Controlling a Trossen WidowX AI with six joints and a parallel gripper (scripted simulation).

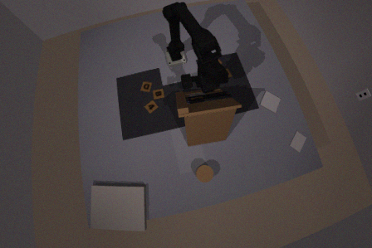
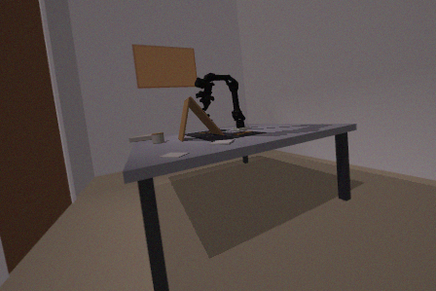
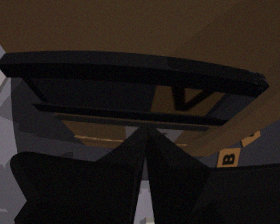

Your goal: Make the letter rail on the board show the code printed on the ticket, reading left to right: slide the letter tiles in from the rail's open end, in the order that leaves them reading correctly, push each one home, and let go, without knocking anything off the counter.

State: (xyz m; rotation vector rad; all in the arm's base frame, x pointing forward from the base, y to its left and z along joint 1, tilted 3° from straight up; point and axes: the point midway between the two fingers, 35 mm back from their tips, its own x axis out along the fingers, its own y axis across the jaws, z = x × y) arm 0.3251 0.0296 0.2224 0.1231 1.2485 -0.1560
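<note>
The wooden board leans up as an easel and bears the black letter rail. In the wrist view a V tile sits in the rail toward the right, with dark gaps on both sides. My gripper is shut and empty, its tips in front of the rail's lower bar. On the mat lie a B tile, a tile that looks like D or O and an A tile. Another tile is partly hidden by the arm. The ticket's print is unreadable.
The dark mat lies under the easel. Behind the easel stands a round wooden-topped cylinder. A pale box is at the counter's lower left corner. Two pale cards lie at the right.
</note>
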